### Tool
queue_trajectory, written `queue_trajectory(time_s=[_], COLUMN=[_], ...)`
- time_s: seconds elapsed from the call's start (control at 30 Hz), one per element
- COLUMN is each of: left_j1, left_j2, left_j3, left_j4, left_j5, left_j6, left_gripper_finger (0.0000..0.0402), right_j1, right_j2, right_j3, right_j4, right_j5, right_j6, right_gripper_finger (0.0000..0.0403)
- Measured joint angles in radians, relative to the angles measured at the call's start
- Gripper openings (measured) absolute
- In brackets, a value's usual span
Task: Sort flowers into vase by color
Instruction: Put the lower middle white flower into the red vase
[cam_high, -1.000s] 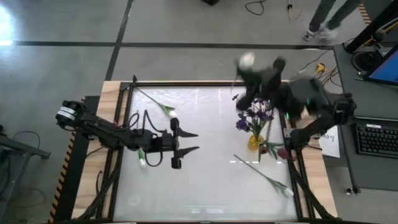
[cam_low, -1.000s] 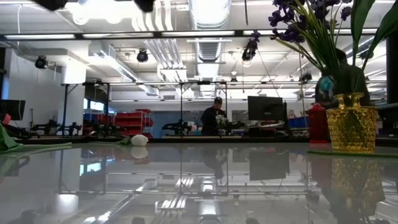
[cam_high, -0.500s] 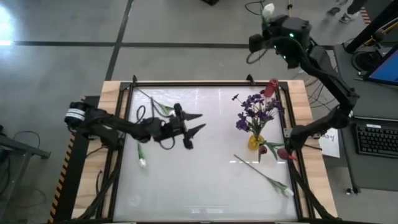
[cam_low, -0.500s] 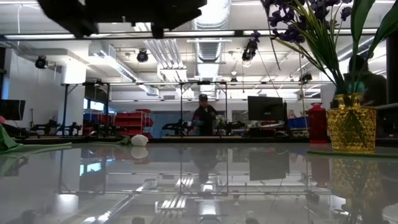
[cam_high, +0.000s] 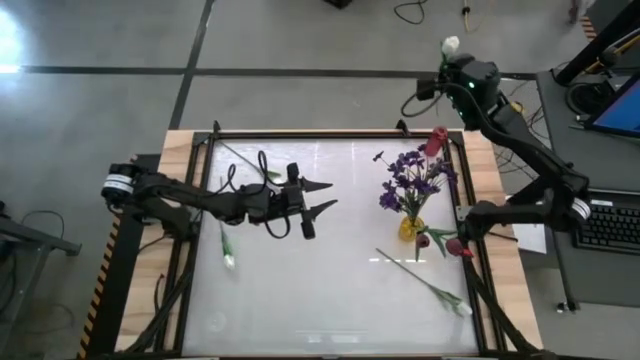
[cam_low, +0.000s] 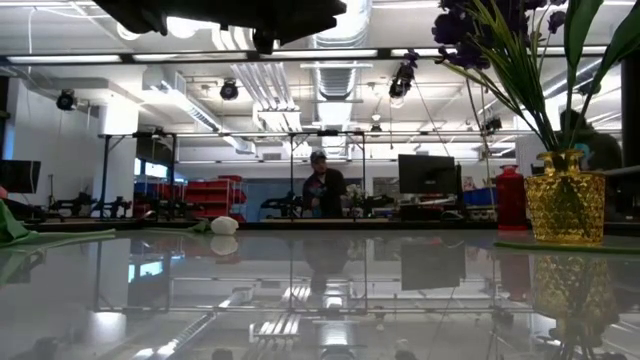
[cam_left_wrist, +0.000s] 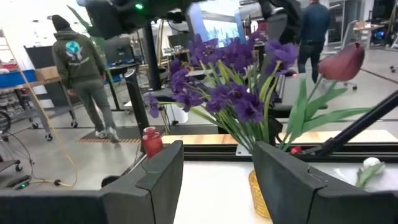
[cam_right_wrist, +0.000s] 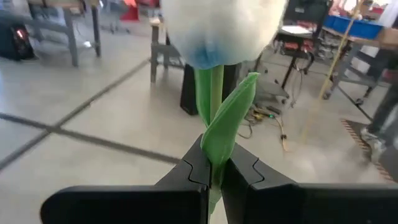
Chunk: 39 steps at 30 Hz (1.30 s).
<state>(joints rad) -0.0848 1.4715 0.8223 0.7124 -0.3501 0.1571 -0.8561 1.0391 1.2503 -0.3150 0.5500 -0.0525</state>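
High view: a white tulip (cam_high: 451, 45) is held by the right gripper (cam_high: 458, 62) beyond the table's far edge, lifted well clear, probably for carrying to a vase. The yellow vase (cam_high: 408, 228) with purple sprays (cam_high: 410, 180) stands near the right rail, well apart from those jaws; a red vase stands beside the sprays, and red buds (cam_high: 450, 243) lie just beside the yellow vase. White tulips lie loose: one (cam_high: 430, 287) at the near right, one (cam_high: 226, 250) and one (cam_high: 252, 166) on the left. The left gripper (cam_high: 322, 196) is held over mid-table, jaws wide and empty, aimed toward the vase.

Low view: the vase (cam_low: 565, 206) is seen at the right with purple sprays above it; a white bud (cam_low: 224, 225) lies far off on the glass.

Left wrist view: wide-apart fingers (cam_left_wrist: 160, 175) frame the sprays (cam_left_wrist: 230, 81) straight ahead; nothing is between them.

Right wrist view: jaws are closed narrow on the tulip stem (cam_right_wrist: 213, 118), pinched just below the bud (cam_right_wrist: 219, 28), a leaf caught alongside, likely keeping the bloom upright for insertion.
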Motion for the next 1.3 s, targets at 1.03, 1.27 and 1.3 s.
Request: queue_trajectory(time_s=[1.03,1.27,1.3], left_j1=[0.000,-0.002,-0.002], left_j2=[-0.039,-0.040,-0.040], left_j3=[0.000,0.000,0.000], left_j4=[-0.010,-0.018,-0.018], left_j5=[0.001,0.001,0.001], left_j6=[-0.048,-0.088,-0.088], left_gripper_finger=[0.0179,0.0179,0.0179], right_j1=[0.019,0.031,0.035], right_j2=[-0.123,-0.133,-0.138], right_j3=[-0.156,-0.158,-0.157], right_j4=[0.037,-0.005,-0.005], right_j5=[-0.087,-0.087,-0.087], right_j6=[-0.074,-0.100,-0.097], right_gripper_finger=[0.0012,0.0012,0.0012])
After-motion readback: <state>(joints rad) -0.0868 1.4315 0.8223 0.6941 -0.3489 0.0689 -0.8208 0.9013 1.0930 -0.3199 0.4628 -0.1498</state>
